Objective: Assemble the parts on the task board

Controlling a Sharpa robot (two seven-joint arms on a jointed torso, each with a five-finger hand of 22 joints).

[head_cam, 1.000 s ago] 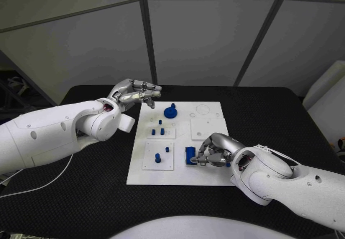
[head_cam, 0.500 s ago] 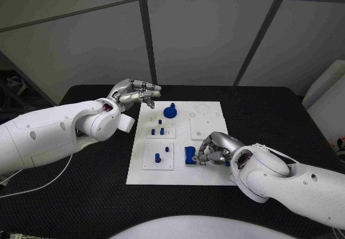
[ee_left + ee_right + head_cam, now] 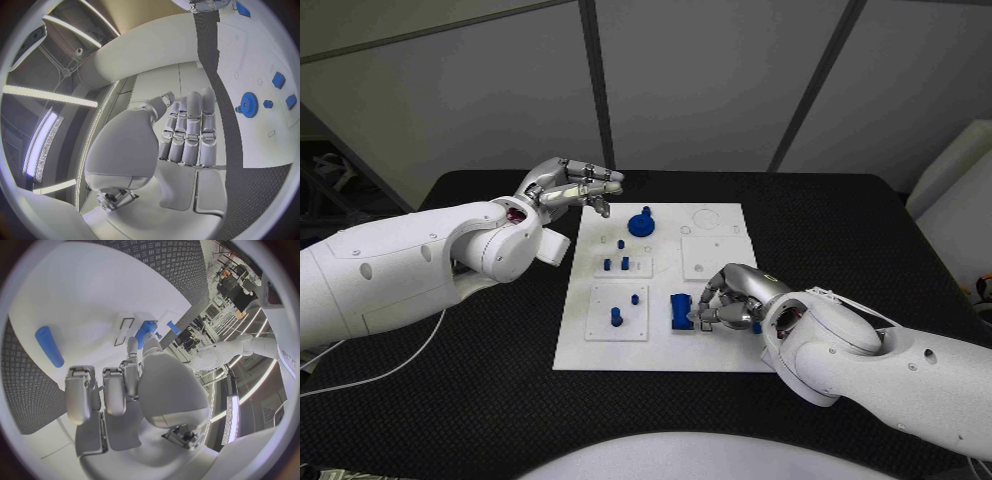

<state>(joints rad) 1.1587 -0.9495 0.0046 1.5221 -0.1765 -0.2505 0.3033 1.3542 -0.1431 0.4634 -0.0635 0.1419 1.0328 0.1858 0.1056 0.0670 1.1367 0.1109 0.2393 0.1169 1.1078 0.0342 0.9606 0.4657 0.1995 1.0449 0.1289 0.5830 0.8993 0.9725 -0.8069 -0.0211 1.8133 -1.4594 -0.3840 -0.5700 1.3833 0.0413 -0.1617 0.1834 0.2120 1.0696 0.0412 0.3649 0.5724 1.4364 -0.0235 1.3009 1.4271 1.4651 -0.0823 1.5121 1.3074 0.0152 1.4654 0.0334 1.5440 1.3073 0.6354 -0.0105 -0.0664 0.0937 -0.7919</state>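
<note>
Almost nothing has shifted vs the earlier pics: right robot hand (image 3: 721, 303) has edged a touch away from the blue block, left robot hand (image 3: 570, 188) hasn't budged.

Right robot hand sits low over the task board (image 3: 718, 358), near its near-right corner, fingers curled shut just beside the blue block (image 3: 681, 311). Fingertips look to be touching or nearly touching it, but can't tell for sure whether there's contact. In the right wrist view a blue part (image 3: 146, 332) shows just past the fingertips, and a loose blue bar (image 3: 49, 346) lies flat on the board, apart from the hand.

Left robot hand hovers above the far-left corner of the board, holding nothing, fingers straight and close together in the left wrist view (image 3: 187, 132).

Outward on the board: blue gear (image 3: 642, 224) stands toward the far edge, two small pegs (image 3: 617, 264) in the mid-left plate, more pegs (image 3: 625, 308) in the near-left plate. Board lies mid black tabletop (image 3: 473, 400).

Step in hand, prob: seat or regrip the block. To do it well: keep block upright, squeeze evenly from both sides, press straight down w/o twisting, don't drag the board; left hand could steady the far-left corner if it slides.
</note>
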